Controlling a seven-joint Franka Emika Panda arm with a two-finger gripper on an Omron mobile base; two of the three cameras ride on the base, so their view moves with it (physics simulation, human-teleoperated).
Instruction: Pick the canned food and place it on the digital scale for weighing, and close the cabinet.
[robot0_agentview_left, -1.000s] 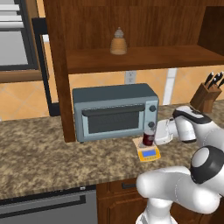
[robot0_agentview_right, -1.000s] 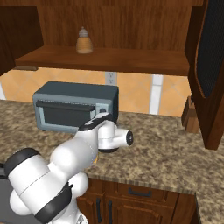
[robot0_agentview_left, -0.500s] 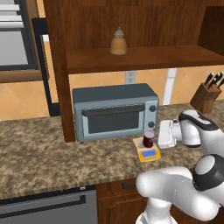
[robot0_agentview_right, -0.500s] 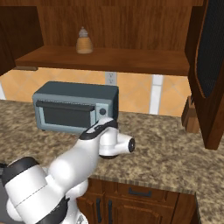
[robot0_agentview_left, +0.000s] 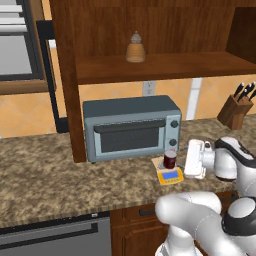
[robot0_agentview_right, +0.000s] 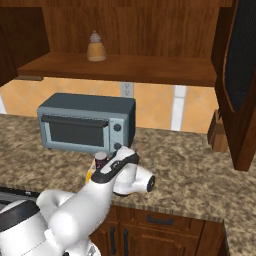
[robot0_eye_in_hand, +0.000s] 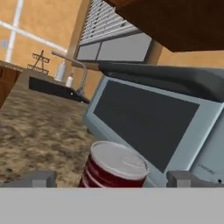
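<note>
On the stone bench (robot0_agentview_left: 45, 175), the canned food (robot0_agentview_left: 170, 159) stands upright on the digital scale (robot0_agentview_left: 169, 174), just before the toaster oven (robot0_agentview_left: 131, 127). The gripper (robot0_eye_in_hand: 111, 179) has its jaws wide open (one each side of the can, gripping nothing).

Dark maroon canned food (robot0_agentview_left: 170, 159) with pale silvery top. Yellow-orange digital scale (robot0_agentview_left: 170, 175), blue display panel. Grey-blue toaster oven (robot0_agentview_left: 131, 127), dark glass door. Mottled brown-and-tan granite counter (robot0_agentview_left: 45, 172). Dark brown wooden cabinet (robot0_agentview_left: 150, 50). Beige beehive-shaped bottle (robot0_agentview_left: 135, 48), grey cap. Orange-tan tiled backsplash (robot0_agentview_right: 155, 102). Brown knife block (robot0_agentview_left: 236, 111).
</note>
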